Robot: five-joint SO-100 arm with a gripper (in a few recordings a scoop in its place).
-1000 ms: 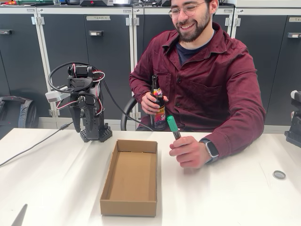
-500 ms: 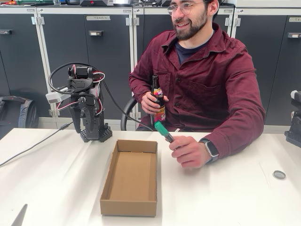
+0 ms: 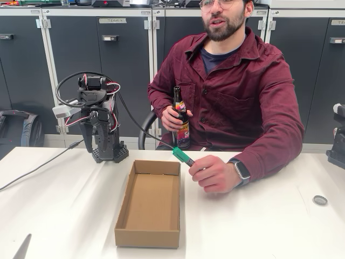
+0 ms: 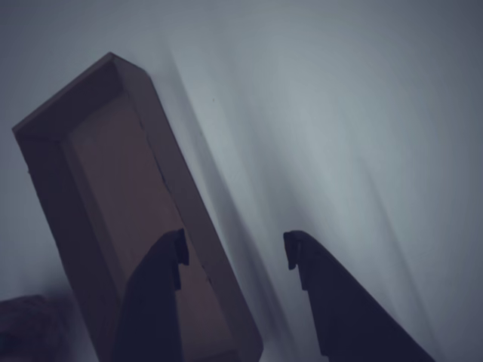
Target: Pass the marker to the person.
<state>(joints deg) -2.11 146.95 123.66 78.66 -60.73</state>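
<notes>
At the back left of the tabletop (image 3: 64,205) in the fixed view, my arm sits folded over its base with the claw (image 3: 86,141) pointing down, and the wrist view shows the claw (image 4: 234,253) spread, with nothing between its two dark tips. Below it in that view lies the open cardboard box (image 4: 98,204), which looks empty, at least in the fixed view (image 3: 151,202). Past the box's far right corner, the marker (image 3: 183,156) is in the person's hand (image 3: 215,174), green cap pointing toward the box, the fist resting on the tabletop well apart from my claw. The person (image 3: 242,91) sits behind the tabletop and holds a dark bottle (image 3: 180,121) in the other hand. A small bottle cap (image 3: 320,200) lies far right. As I judge it, the handover is not yet done: the marker is with the person and my claw holds nothing, so much seems left.
</notes>
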